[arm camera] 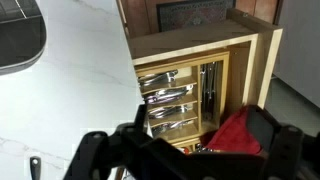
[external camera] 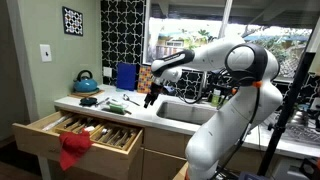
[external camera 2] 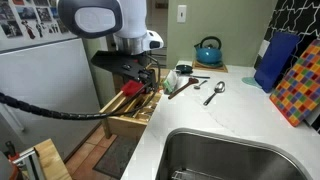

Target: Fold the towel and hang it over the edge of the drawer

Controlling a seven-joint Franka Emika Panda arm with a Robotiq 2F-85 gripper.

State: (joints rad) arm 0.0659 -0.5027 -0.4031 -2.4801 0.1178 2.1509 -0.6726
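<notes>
With hand wide open and empty above worktop edge, descend on towel draped over drawer front, pinching one free corner cleanly to fold it squarely.

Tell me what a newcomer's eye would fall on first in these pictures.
The bright red towel stands out first, draped over the front edge of the open wooden drawer, which holds utensils. Next comes the big white robot arm reaching across the counter, its gripper open and empty near the drawer. A teal kettle sits on the counter by the wall.
</notes>
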